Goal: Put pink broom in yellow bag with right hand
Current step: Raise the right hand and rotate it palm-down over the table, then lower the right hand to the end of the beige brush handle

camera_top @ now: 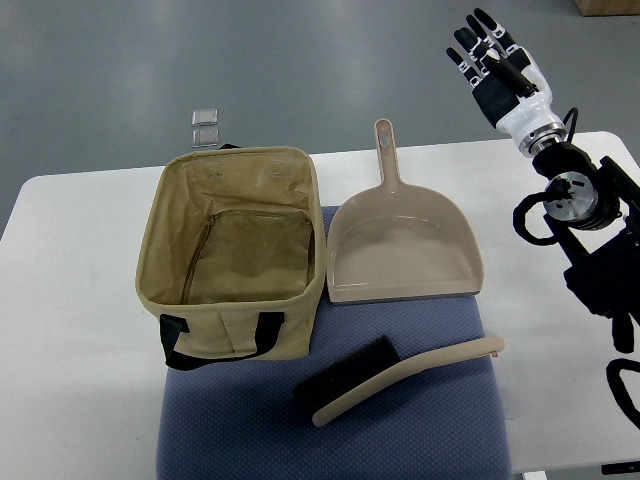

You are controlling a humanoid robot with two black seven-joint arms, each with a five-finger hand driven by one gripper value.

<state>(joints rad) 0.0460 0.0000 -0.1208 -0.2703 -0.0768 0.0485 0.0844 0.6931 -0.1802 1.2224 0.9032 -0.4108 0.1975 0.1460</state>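
r hand [497,62] up far right, fingers spread, holding nothing. broom [395,378] flat on mat [440,330] just in front of dustpan [403,240], bag [233,255] to its left. risks: thin low handle, fingers may slip; long broom may snag bag rim.

Lab: white table [80,300], grey floor [200,60]

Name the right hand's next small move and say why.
Probably lower the right hand toward the broom's handle. The hand is raised at the table's far right corner, open and empty; the broom lies untouched on the blue mat, right of the open bag.
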